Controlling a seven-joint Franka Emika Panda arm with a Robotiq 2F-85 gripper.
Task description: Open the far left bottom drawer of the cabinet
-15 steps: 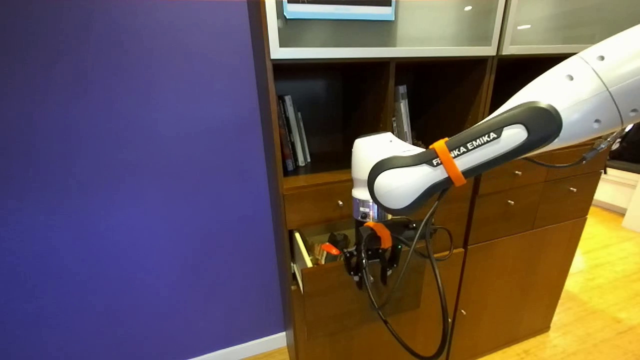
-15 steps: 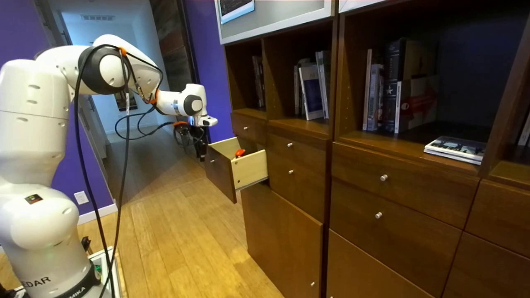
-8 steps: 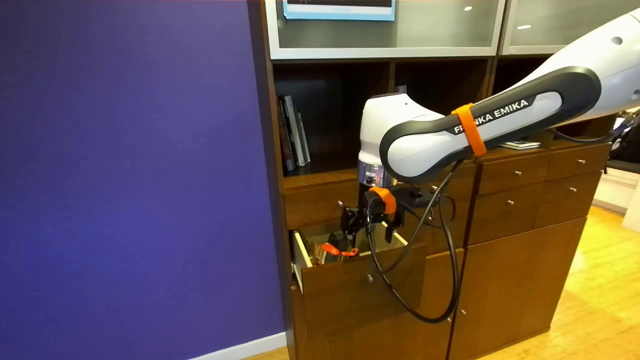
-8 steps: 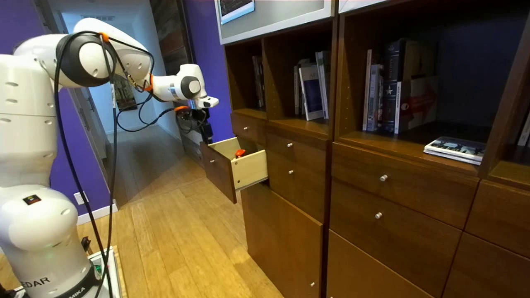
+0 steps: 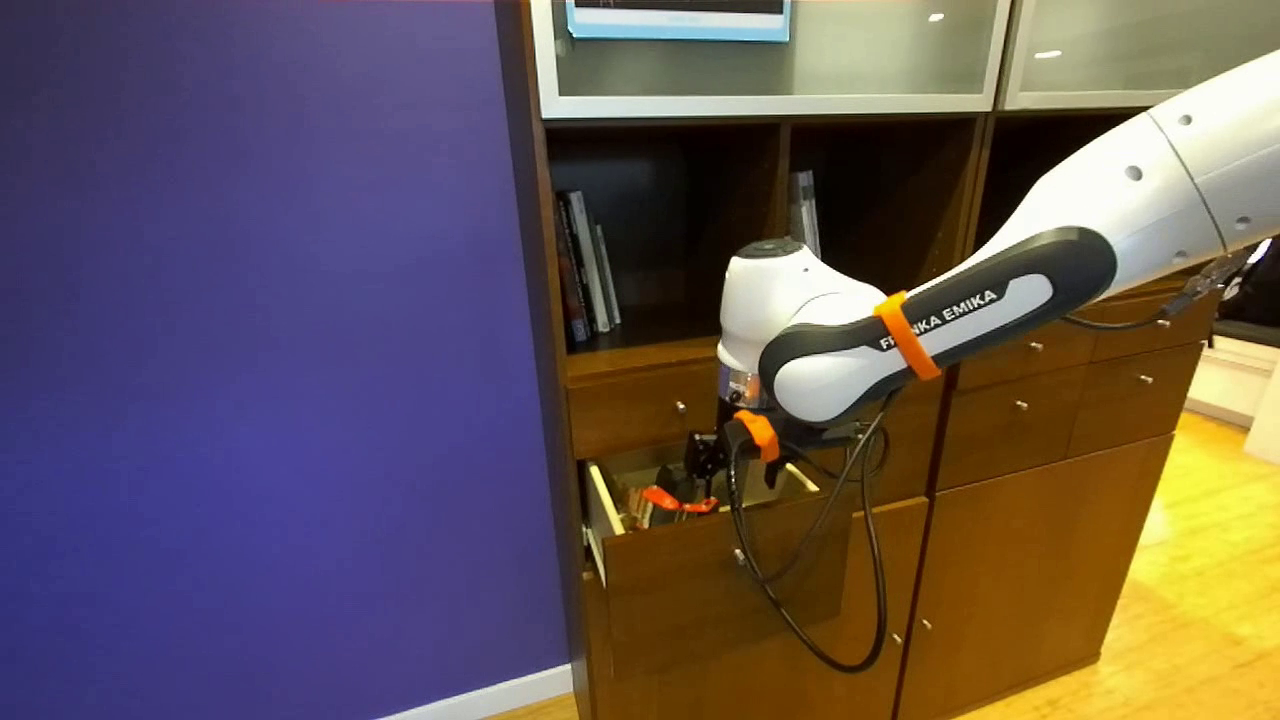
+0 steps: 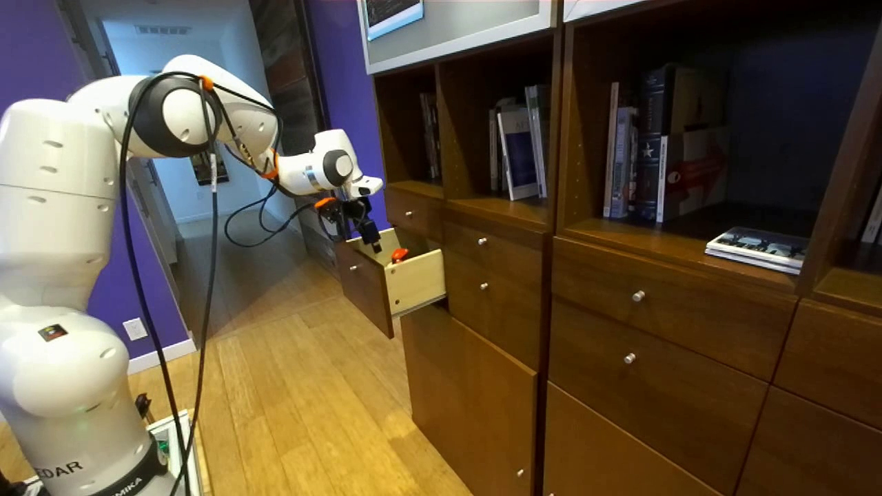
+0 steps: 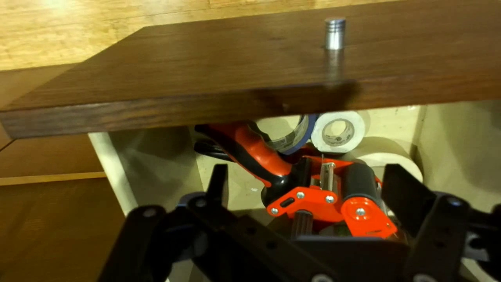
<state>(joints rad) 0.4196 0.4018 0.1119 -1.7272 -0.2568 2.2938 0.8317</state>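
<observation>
The drawer (image 6: 365,293) stands open, slid well out at the far left of the cabinet (image 5: 1040,560), pale side panel (image 6: 417,281) exposed. It sits under a closed shallower drawer (image 5: 615,420) and above a plain door (image 6: 468,406). Silver knob (image 7: 335,35) on its outer face, apart from the gripper (image 7: 309,188).

Gripper points down over the drawer's opening, behind the front panel in both exterior views. Fingers (image 7: 407,192) spread wide, big gap between. Cannot tell whether the tips dip below the rim. Red-and-black tape dispenser (image 7: 305,205) lies in the drawer and shows through that gap; contact with the fingers can't be judged.

Also in the drawer: blue-edged tape roll (image 7: 305,133), white roll (image 7: 359,133) right beside it, pale roll (image 7: 377,148) partly hidden.

White-and-black arm (image 5: 1140,180) with orange straps (image 5: 905,335) reaches across the cabinet. Upright books (image 5: 590,265) in the open shelf above; flat booklets (image 6: 758,249) on a shelf further along. Frosted glass panel (image 5: 880,65) at top. Purple wall (image 5: 270,350) beside the cabinet, wood floor (image 6: 310,386) below.
</observation>
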